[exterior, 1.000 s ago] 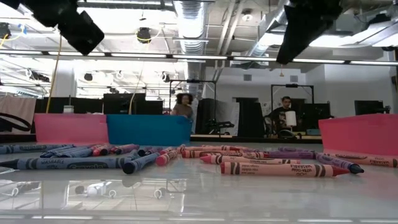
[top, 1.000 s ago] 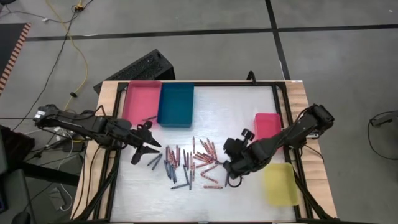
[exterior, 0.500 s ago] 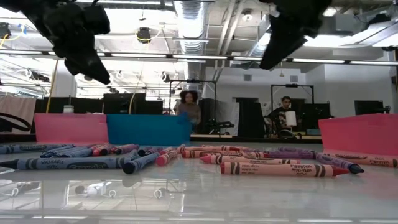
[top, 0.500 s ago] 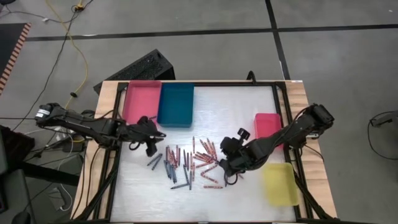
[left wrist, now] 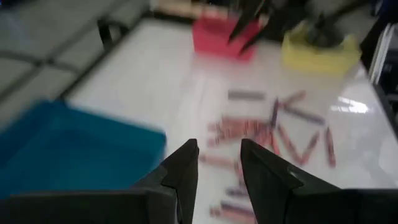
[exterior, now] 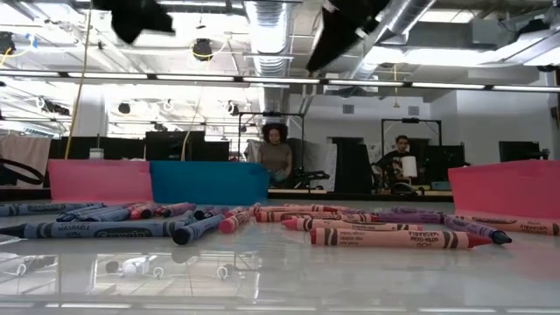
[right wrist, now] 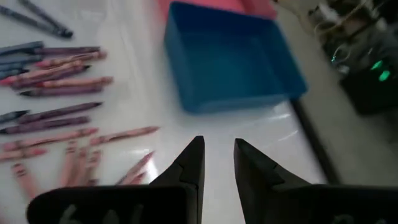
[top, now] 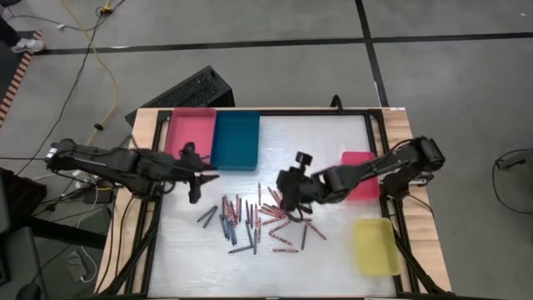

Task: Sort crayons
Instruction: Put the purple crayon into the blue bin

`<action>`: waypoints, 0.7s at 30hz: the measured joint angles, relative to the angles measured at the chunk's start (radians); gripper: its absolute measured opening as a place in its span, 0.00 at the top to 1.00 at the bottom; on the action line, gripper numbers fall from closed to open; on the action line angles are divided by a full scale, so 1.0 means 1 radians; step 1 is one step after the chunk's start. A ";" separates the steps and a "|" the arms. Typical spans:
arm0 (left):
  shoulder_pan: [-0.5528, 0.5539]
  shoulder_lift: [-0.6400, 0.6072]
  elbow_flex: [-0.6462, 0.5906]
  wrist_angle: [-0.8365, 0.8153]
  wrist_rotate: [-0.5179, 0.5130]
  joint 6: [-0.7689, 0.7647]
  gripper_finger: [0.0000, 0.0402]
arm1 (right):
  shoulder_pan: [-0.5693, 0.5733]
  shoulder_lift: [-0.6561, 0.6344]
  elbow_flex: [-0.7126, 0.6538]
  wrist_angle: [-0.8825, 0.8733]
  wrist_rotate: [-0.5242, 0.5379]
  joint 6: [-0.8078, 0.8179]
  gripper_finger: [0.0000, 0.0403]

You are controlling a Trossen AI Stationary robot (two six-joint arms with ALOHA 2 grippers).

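Hovering hands (top: 206, 177) above scattered crayons (top: 258, 218)

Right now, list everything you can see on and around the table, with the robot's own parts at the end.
crayons: a few dozen, red, pink, grey-blue and dark, scattered flat at the table's middle
pink tray: one, far left of the table, touching the blue tray
blue tray: one, beside the pink tray
red tray: one, right side, partly under the right arm
yellow tray: one, near right corner
table: one, white top, wooden edges
people: two, in the room behind
left pincer: dark, fingers slightly apart, nothing held, beside the blue tray
right pincer: dark, fingers slightly apart, nothing held, over the crayons
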 joint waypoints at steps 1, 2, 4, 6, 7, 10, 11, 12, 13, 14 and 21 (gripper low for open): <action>0.000 -0.010 0.028 -0.009 -0.010 0.026 0.73 | -0.022 0.000 0.019 -0.001 -0.005 -0.042 0.80; 0.000 -0.019 0.059 -0.027 -0.016 0.046 0.73 | -0.047 0.000 0.040 0.000 -0.015 -0.081 0.80; 0.000 -0.037 0.127 -0.061 -0.021 0.082 0.73 | -0.099 0.000 0.095 0.011 -0.066 -0.158 0.80; 0.000 -0.052 0.200 -0.114 -0.036 0.114 0.73 | -0.155 0.000 0.148 0.031 -0.142 -0.248 0.80; 0.000 -0.058 0.238 -0.143 -0.053 0.125 0.73 | -0.182 0.000 0.175 0.042 -0.184 -0.296 0.80; 0.000 -0.069 0.339 -0.220 -0.116 0.150 0.73 | -0.267 0.000 0.249 0.052 -0.290 -0.423 0.80; 0.000 -0.075 0.367 -0.241 -0.137 0.160 0.73 | -0.296 0.000 0.266 0.053 -0.319 -0.459 0.80; 0.000 -0.081 0.395 -0.260 -0.156 0.173 0.73 | -0.329 -0.001 0.281 0.056 -0.341 -0.490 0.80; 0.000 -0.087 0.420 -0.274 -0.175 0.186 0.73 | -0.360 -0.001 0.293 0.059 -0.361 -0.517 0.80; 0.000 -0.092 0.443 -0.289 -0.194 0.201 0.73 | -0.397 -0.001 0.304 0.058 -0.384 -0.540 0.80; 0.000 -0.154 0.500 -0.316 -0.355 0.380 0.73 | -0.656 0.000 0.315 0.143 -0.629 -0.615 0.80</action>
